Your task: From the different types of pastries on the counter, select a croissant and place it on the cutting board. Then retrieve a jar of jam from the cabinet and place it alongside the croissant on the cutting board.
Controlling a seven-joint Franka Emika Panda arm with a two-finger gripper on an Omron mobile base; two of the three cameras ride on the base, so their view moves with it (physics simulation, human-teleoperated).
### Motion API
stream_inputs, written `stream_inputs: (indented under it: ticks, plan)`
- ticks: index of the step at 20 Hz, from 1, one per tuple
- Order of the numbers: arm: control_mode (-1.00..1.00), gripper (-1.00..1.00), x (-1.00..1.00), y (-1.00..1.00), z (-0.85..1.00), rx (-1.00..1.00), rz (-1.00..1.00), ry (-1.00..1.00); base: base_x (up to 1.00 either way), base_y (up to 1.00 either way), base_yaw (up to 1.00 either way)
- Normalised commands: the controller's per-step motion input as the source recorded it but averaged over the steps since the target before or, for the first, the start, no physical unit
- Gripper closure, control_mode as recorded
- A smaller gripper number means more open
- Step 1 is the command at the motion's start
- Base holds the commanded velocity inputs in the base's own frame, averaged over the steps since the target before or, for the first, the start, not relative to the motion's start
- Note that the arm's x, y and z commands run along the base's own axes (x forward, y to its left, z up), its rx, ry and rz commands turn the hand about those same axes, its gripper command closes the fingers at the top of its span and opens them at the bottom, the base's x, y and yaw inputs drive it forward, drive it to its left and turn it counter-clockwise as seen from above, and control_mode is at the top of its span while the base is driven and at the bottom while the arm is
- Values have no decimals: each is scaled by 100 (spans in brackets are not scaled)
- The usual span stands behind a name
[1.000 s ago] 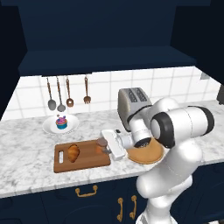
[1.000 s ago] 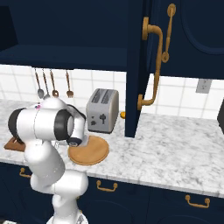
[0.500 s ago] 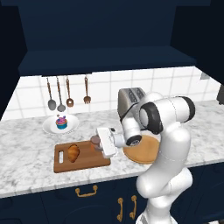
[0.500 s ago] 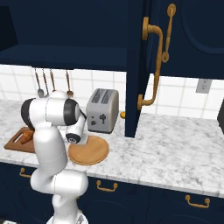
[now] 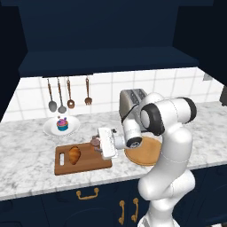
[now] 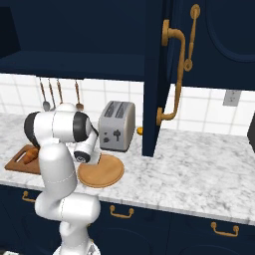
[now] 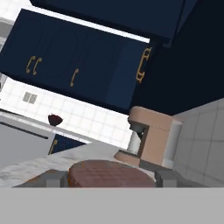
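Though half-hidden, jar between tool fingers.

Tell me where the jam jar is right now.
In the left base view the jar of jam sits at the right end of the cutting board, right of the croissant, between the fingers of the claw.
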Motion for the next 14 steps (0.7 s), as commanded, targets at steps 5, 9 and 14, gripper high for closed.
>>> stream_inputs:
  ticks: [5,9,14]
  plan:
    - [-100,-100,9,0,-18,3,-6,-3,0,0,0]
    - [-100,-100,2,-7,-4,2,-2,0,0,0,0]
    - [-100,-100,-10,-50,88,-10,-5,16,0,0,0]
